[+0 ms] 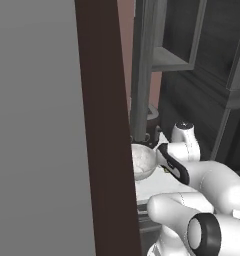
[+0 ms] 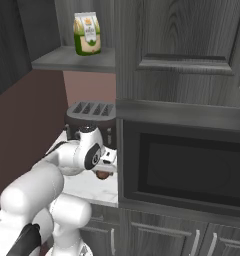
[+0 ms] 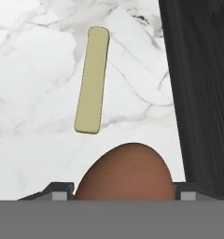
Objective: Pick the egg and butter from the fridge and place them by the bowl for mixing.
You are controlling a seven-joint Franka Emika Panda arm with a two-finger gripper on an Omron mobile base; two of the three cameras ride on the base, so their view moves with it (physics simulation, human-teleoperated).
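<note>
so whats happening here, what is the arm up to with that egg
The robot's claw has the reddish-brown egg between its fingers, low over the marble counter next to a dark cabinet wall. The butter stick already lies flat on the counter just beyond the egg. The bowl sits on the same counter close by, so the egg looks about to be set down.

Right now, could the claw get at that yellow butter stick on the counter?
Probably not yet: the claw looks full with the egg. The butter lies flat on bare marble counter just beyond, nothing blocking.
</note>
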